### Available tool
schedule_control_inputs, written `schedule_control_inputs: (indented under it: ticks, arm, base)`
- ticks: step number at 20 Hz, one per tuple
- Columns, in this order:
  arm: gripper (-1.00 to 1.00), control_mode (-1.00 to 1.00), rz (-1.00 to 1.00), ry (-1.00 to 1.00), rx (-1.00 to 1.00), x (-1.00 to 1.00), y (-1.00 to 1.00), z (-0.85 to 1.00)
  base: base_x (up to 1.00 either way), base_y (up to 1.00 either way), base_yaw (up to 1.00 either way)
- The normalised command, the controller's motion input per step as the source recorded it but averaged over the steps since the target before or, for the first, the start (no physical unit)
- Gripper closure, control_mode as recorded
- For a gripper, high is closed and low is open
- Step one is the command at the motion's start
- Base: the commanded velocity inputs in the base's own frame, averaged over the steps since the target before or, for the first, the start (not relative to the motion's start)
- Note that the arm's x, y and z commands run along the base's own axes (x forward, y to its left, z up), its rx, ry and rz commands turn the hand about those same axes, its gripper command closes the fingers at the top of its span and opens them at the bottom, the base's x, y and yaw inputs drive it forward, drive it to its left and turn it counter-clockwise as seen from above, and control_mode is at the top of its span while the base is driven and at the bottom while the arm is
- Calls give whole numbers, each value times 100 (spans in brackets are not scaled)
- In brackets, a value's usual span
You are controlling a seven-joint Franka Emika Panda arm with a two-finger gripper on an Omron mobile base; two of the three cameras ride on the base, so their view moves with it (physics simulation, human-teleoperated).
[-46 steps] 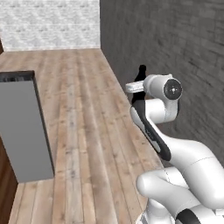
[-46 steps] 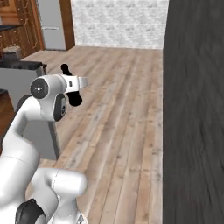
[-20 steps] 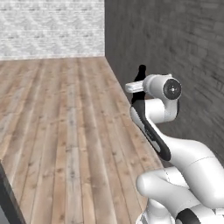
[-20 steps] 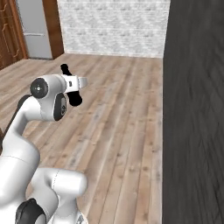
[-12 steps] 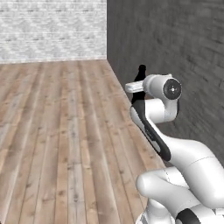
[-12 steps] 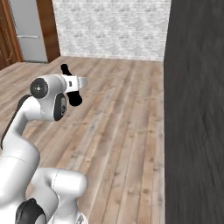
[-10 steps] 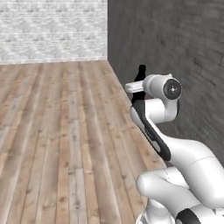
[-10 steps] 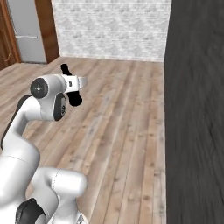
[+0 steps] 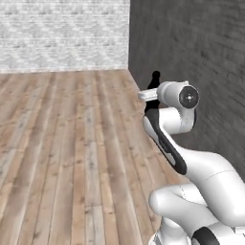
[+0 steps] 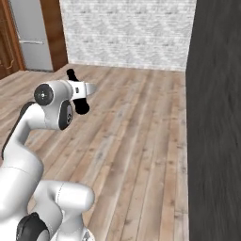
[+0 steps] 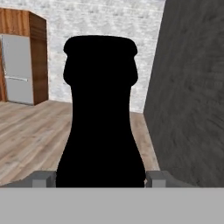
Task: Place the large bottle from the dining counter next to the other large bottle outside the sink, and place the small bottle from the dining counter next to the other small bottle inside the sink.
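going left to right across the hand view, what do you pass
wooden cabinet with grey fridge → white brick wall → black bottle held in the hand → dark grey wall

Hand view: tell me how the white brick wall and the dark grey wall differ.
The white brick wall is pale with brick courses; the dark grey wall is charcoal with no clear courses. The white brick wall faces the camera at the far end; the dark grey wall runs along the right side. The tall black glass bottle in the pincer hides part of the white brick wall, none of the dark grey wall. Both rise from the wooden plank floor.
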Motion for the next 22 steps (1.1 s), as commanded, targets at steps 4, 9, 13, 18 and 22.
schedule_control_inputs:
  ticks: [4, 9, 13, 18, 22]
  arm:
    - [100, 100, 0, 0, 0, 0, 0, 0]
    - [100, 100, 0, 0, 0, 0, 0, 0]
    - [100, 100, 0, 0, 0, 0, 0, 0]
    - [100, 100, 0, 0, 0, 0, 0, 0]
    - [100, 100, 0, 0, 0, 0, 0, 0]
  base:
    - [13, 0, 25]
    - [6, 0, 25]
    - [0, 0, 25]
    - [0, 0, 25]
    - [0, 0, 25]
